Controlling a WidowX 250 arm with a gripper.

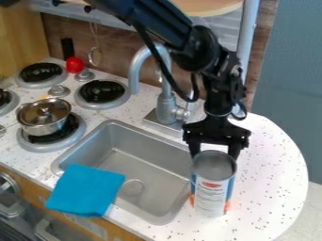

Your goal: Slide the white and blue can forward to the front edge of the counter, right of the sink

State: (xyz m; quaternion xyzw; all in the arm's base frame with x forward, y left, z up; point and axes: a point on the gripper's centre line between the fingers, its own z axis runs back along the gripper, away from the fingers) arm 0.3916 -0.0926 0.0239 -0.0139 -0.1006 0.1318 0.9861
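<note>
The speckled counter [270, 174] surrounds the sink [148, 162]. Just beside the sink, the black tool [210, 201] points down, gripping a can [213, 186] between its fingers. The can is upright, directly beneath the tool's palm, its long axis running along those fingers.

A toy kitchen, with stove burners [102, 92], small sink [141, 162], grey faucet [166, 101] and lidded pot [44, 116].

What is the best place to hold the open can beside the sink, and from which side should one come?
I would grip the can around its side wall, coming down from above: it stands upright, and its straight, round wall offers opposite sides to squeeze.
</note>
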